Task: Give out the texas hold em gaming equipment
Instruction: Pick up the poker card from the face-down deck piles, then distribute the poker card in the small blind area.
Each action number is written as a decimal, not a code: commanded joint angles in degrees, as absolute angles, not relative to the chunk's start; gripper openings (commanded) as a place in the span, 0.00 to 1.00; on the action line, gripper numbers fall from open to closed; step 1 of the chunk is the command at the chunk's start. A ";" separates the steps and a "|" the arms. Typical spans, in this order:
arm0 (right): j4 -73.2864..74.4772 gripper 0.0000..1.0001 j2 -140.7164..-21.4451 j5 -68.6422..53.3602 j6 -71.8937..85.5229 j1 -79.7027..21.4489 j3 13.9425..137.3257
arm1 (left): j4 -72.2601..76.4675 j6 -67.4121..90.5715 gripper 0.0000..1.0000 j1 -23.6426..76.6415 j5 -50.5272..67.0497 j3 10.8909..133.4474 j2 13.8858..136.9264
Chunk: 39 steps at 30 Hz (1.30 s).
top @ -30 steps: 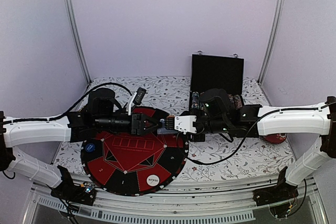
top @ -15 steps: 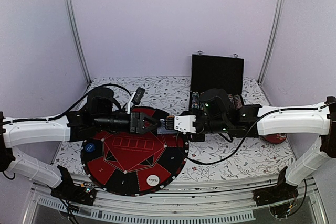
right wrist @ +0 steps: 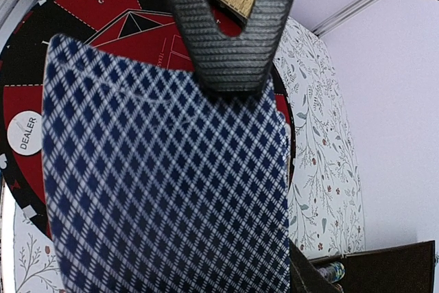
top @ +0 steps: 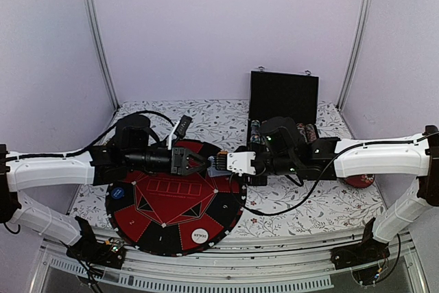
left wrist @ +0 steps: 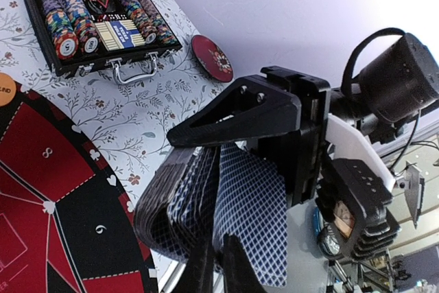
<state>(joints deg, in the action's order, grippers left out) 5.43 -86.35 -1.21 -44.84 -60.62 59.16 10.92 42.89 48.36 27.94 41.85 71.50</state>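
Playing cards [left wrist: 195,197] with blue diamond-patterned backs hang in the air as a loosely fanned stack, clamped between the two black fingers of the right pincer [top: 221,162]. That pincer reaches in from the right and holds them above the far rim of a round red and black mat [top: 171,200]. The left pincer [top: 199,162] comes from the opposite side and meets the stack tip to tip. Its ribbed fingers [right wrist: 199,32] converge into a narrow V and press together on the edge of a single card [right wrist: 164,190], whose back fills most of the right wrist view. In the left wrist view the cards bow and spread apart at their free ends.

The white DEALER disc [top: 201,235] lies flat near the mat's near edge, well apart from both pincers. An orange disc [left wrist: 4,91], cut off by the frame, sits at the mat's rim on the side toward the case. Beyond the mat an open black case [left wrist: 116,60] rests on the flower-patterned worktop [top: 309,200] with its lid upright and rows of striped chips [left wrist: 58,15] in its compartments. A dark red round disc [left wrist: 211,58] lies on the worktop near the case.
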 commanded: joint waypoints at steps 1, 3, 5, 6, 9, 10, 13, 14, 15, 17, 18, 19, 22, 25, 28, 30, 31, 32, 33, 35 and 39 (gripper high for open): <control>3.33 0.46 -86.44 -1.14 -44.74 -59.73 58.28 | 11.53 41.79 0.01 47.59 27.70 42.56 70.27; 3.18 0.46 -86.36 -1.14 -44.74 -59.70 58.19 | 11.51 41.67 0.00 47.60 27.89 42.58 70.52; 3.17 0.46 -86.23 -1.14 -44.74 -59.68 58.18 | 11.55 41.71 0.00 47.56 27.96 42.67 70.66; 3.16 0.46 -86.16 -1.14 -44.67 -59.68 58.06 | 11.47 41.62 0.00 47.57 27.91 42.63 70.62; 3.23 0.46 -85.93 -1.14 -44.74 -59.38 57.51 | 11.47 40.88 0.00 47.45 27.69 42.76 69.64; 3.17 0.46 -85.81 -1.22 -44.74 -59.17 57.23 | 11.57 40.60 0.00 47.35 27.69 42.80 69.14; 2.46 0.46 -85.25 -1.46 -44.65 -58.56 56.38 | 11.50 39.64 0.00 46.85 28.26 43.06 67.59; 2.12 0.46 -85.11 -1.63 -44.57 -58.35 56.10 | 11.08 39.56 0.00 46.41 28.50 43.07 66.94; 1.72 0.45 -85.06 -1.79 -44.56 -58.09 55.93 | 10.84 39.49 0.00 45.99 28.66 42.99 66.31; 1.15 0.45 -84.99 -2.13 -44.56 -57.42 55.42 | 8.78 39.39 0.00 44.60 28.91 42.98 65.06; 0.96 0.45 -84.95 -2.39 -44.56 -57.04 55.20 | 7.39 39.28 0.00 43.79 28.92 43.04 64.40; 0.66 0.45 -85.02 -2.56 -44.56 -56.78 55.02 | 5.98 39.08 0.00 43.02 28.92 42.99 63.75; -0.30 0.45 -85.13 -2.89 -44.78 -55.95 54.23 | 2.68 39.15 0.00 40.72 29.00 42.12 61.45; -0.58 0.45 -84.88 -2.27 -44.91 -55.03 53.82 | -4.32 39.40 0.00 37.38 27.69 41.41 58.32; -0.11 0.46 -83.67 -2.15 -45.33 -54.58 53.40 | -14.89 38.99 0.00 30.17 26.49 40.19 54.86; 0.86 0.47 -82.74 -2.99 -46.18 -54.55 53.21 | -21.47 38.08 0.00 24.37 27.28 38.59 52.76; 1.12 0.47 -82.19 -3.40 -46.50 -54.58 52.99 | -24.70 37.73 0.00 21.74 27.69 37.53 52.19; 1.15 0.47 -81.64 -3.75 -46.69 -54.57 52.88 | -27.49 37.83 0.00 19.30 27.95 36.43 51.61; 1.10 0.47 -81.09 -3.92 -46.89 -54.57 52.60 | -29.80 38.00 0.00 17.54 28.02 35.23 50.86; 0.92 0.47 -80.27 -4.15 -47.30 -54.57 52.09 | -33.92 37.79 0.00 15.36 26.74 33.55 49.08; 1.01 0.47 -78.71 -5.92 -47.74 -54.57 51.56 | -41.45 34.89 0.00 10.14 24.19 33.33 48.74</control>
